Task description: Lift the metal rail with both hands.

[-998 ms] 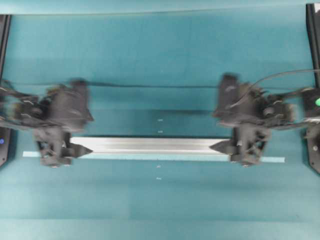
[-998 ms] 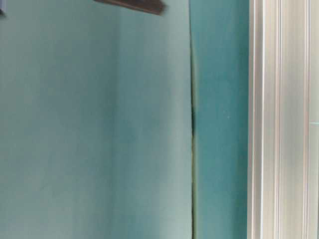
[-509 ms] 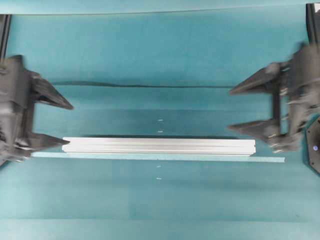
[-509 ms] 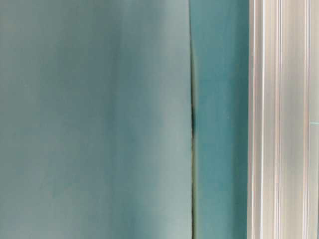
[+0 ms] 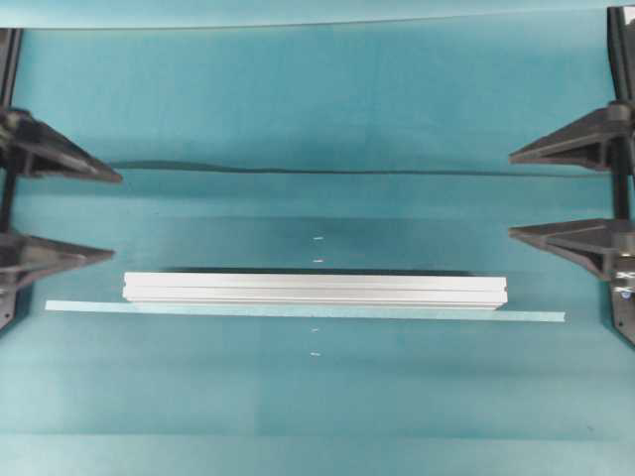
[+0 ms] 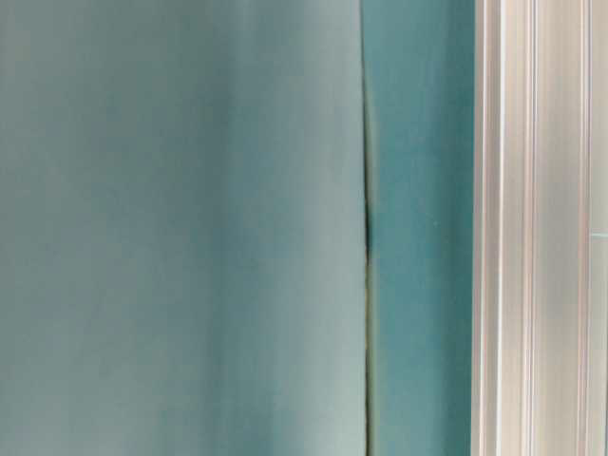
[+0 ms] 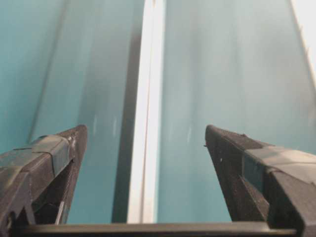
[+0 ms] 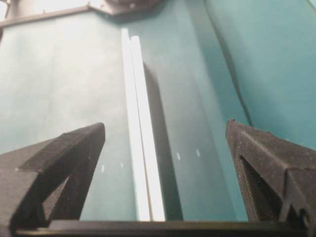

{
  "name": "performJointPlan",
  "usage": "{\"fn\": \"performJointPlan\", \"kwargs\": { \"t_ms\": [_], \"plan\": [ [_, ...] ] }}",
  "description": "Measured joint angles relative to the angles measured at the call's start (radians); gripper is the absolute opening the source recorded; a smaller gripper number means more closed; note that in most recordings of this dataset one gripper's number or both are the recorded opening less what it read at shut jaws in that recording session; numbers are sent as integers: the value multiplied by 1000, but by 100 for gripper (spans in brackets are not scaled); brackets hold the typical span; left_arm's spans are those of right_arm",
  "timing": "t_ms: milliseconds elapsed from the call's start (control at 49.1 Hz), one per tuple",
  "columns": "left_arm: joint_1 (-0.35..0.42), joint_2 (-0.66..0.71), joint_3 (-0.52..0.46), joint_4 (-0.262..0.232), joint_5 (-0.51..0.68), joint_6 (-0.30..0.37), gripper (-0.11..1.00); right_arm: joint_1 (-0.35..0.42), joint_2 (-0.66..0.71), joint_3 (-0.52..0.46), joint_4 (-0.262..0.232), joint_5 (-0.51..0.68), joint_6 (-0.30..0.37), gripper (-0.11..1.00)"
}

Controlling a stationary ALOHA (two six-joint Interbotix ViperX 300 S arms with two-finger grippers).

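From overhead we see the whole layout: the left gripper [image 5: 114, 216] at the left edge, one rail [image 5: 315, 290] lying flat across the middle of the teal mat [image 5: 317, 99], and the right gripper [image 5: 511, 194] at the right edge. This view shows the pale tape strip [image 5: 536, 316], which runs just beside the rail's near side and reaches past both its ends, and four small white marks [image 5: 317, 238] near the middle.

The table-level view shows no gripper, only the grooved rail [image 6: 537, 228] up close and a dark seam [image 6: 368, 228] in the mat.

Each wrist view looks along the rail [image 7: 147, 123] between its own two fingers [image 7: 59, 163], a line the other views do not give.

We count one rail, one strip, two grippers, four fingers.

Both grippers stand spread wide and hold nothing. Each is well apart from the rail's ends, and no finger touches it.
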Motion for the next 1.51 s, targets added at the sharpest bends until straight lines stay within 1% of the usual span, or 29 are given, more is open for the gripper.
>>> {"fn": "performJointPlan", "kwargs": {
  "t_ms": [81,183,876,1507],
  "plan": [
    [2,-9,0,2,-32,0,97,0,-17,9,0,0,2,98],
    [2,-14,0,2,-43,0,97,-2,-37,18,0,0,3,98],
    [2,-15,23,0,-51,-8,97,-2,-60,43,2,-2,8,98],
    [-2,-17,40,0,-51,-8,97,0,-58,43,2,-2,8,98]
  ]
}}
